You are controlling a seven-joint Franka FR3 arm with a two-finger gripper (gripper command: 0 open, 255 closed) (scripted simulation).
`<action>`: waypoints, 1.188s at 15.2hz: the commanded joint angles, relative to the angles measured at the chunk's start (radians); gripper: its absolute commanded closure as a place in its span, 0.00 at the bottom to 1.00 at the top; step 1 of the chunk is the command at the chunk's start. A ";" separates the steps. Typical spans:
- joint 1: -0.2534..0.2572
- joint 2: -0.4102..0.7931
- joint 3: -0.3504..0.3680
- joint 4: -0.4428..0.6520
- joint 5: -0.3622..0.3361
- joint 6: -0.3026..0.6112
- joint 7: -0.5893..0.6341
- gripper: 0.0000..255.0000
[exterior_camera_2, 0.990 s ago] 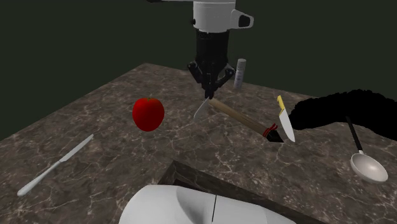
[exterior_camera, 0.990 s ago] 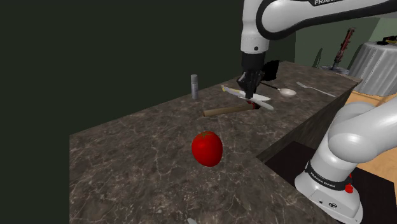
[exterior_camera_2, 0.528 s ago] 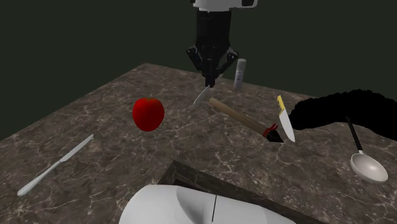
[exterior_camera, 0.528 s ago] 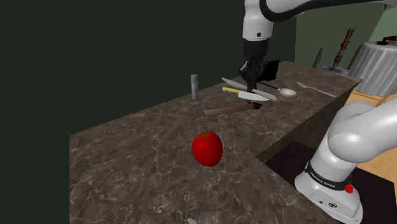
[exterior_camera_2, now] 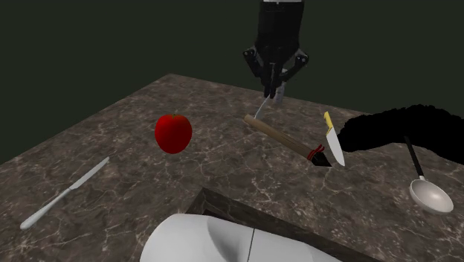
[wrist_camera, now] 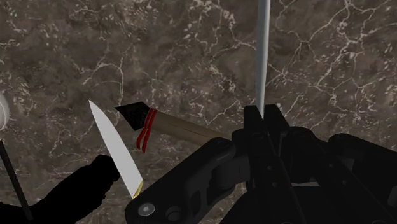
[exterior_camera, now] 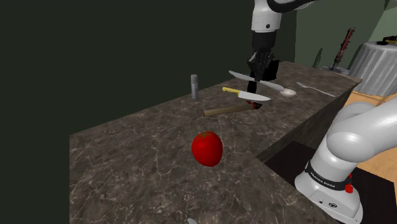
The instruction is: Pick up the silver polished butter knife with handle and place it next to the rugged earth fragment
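Gripper (exterior_camera_2: 272, 84), clamped on the butter knife (exterior_camera_2: 262, 109), has lifted it clear of the counter (exterior_camera_2: 223, 160); the carry to the rock (exterior_camera_2: 394, 130) comes next.

Readable text: none in any of the three views.
Base band lettering: the black band (exterior_camera: 327, 181) around the foot of the white robot arm (exterior_camera: 359, 137), seen in the shoulder view, carries one short line of pale lettering that is too small to make out.
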 commanded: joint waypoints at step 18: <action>-0.136 0.204 -0.392 0.176 -0.214 0.060 -0.459 1.00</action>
